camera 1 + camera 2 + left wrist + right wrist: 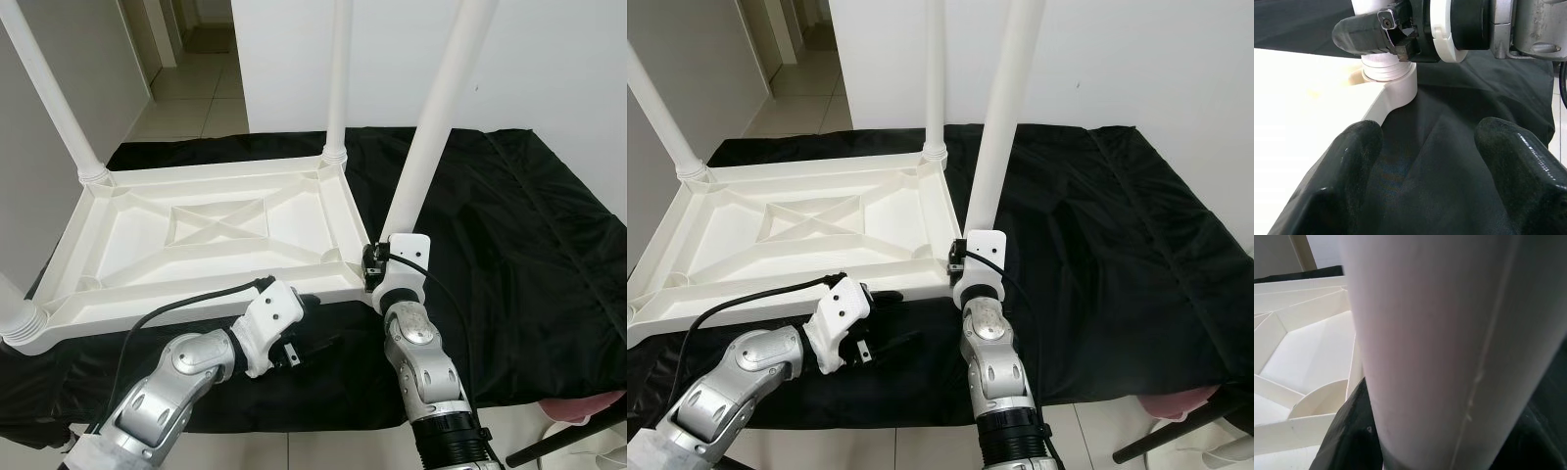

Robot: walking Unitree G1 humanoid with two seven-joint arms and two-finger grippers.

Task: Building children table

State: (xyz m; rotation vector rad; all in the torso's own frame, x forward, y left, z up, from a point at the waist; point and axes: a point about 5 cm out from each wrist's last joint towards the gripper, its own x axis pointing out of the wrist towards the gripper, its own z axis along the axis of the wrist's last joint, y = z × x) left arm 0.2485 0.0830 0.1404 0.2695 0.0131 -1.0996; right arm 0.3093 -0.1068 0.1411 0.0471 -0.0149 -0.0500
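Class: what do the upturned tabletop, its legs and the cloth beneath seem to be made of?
Tabletop: likely moulded plastic, white and matte, with cast ribs underneath. Legs: apparently the same white plastic, smooth tapered tubes with a faint seam. Cloth: thin black fabric, slightly shiny, wrinkled; perhaps synthetic.

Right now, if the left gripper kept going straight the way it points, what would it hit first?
Probably the right gripper clamped on the white table leg at the upturned tabletop's corner socket; depth is uncertain.
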